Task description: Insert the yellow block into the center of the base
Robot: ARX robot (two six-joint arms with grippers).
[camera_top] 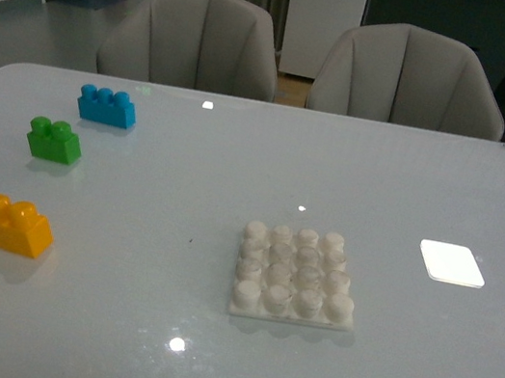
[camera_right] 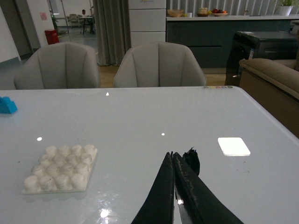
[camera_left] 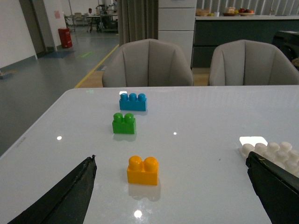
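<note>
1. Table (camera_top: 202, 366) layout, front view: yellow block (camera_top: 15, 225) stands studs-up on the robot's left, nearest the robot of the three bricks; base (camera_top: 296, 275) lies flat near the middle, well apart from it; green brick (camera_top: 54, 140) and blue brick (camera_top: 106, 107) sit in a row behind the yellow block.
2. Only the front view shows all three bricks and the whole base together; the grippers show only in the wrist views.
3. Left wrist view: all three bricks; base cut by the frame edge, partly behind one finger.
4. Right wrist view: whole base, one corner of the blue brick, glare patch (camera_right: 233, 146); yellow block out of frame.
5. Left gripper (camera_left: 170, 158): jaws spread wide, holding nothing; pointed across the table; yellow block ahead of the fingertips, in line with the gap, touching neither.
6. Right gripper (camera_right: 174, 156): fingers pressed together, nothing between them; above bare table between base and glare patch.
</note>
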